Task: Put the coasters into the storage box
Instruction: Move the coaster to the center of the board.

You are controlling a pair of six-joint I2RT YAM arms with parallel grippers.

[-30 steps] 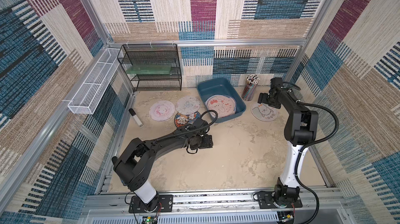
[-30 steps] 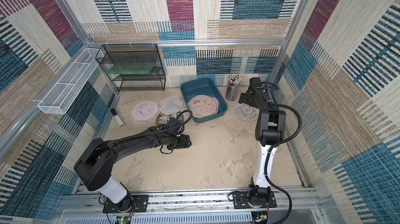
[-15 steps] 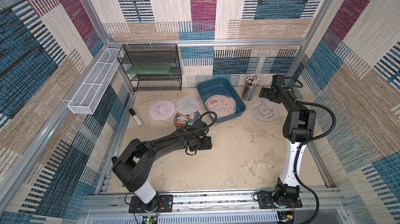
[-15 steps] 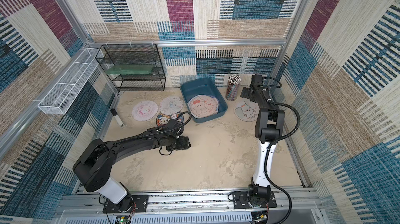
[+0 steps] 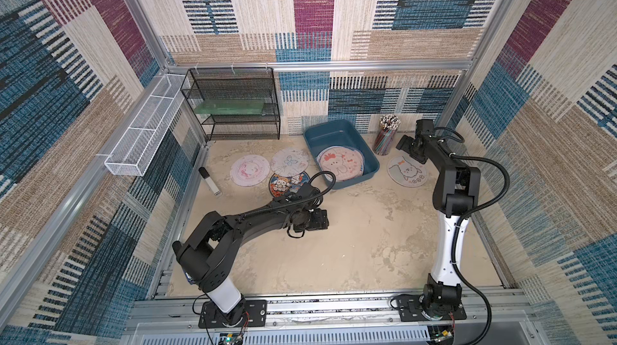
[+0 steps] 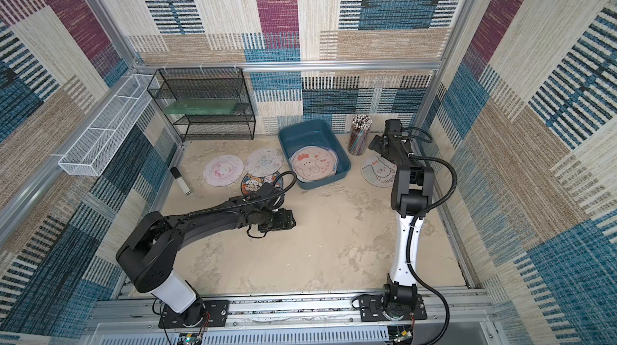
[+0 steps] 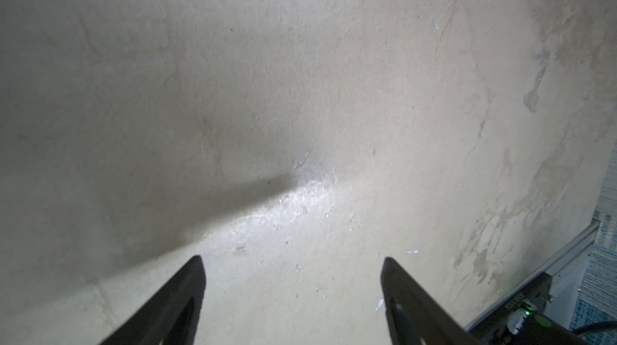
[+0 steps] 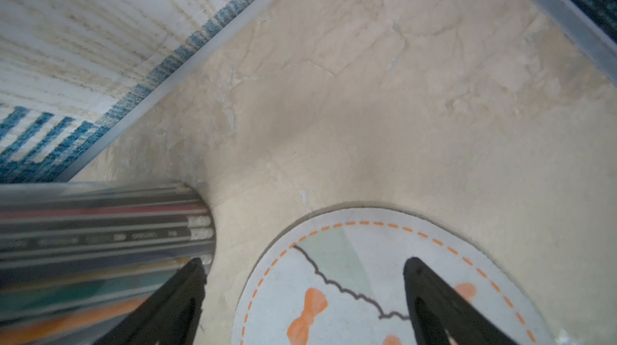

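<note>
Pastel round cartoon coasters (image 5: 249,170) lying flat, teal low-walled storage box (image 5: 329,139) holding some

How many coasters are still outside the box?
4. Left of the box: a pink one, a butterfly one, a dark blue one partly behind the left arm. Right of it: a white one by the right gripper. Others may hide underneath.

The right arm (image 5: 455,179) is folding in, its elbow drifting toward the back wall and slightly toward the middle. The right gripper (image 5: 403,145) is pulling back from the far rim of the lone coaster (image 5: 407,170). It is edging sideways toward the pencil cup (image 5: 384,139) and now hangs just beside it.
</note>
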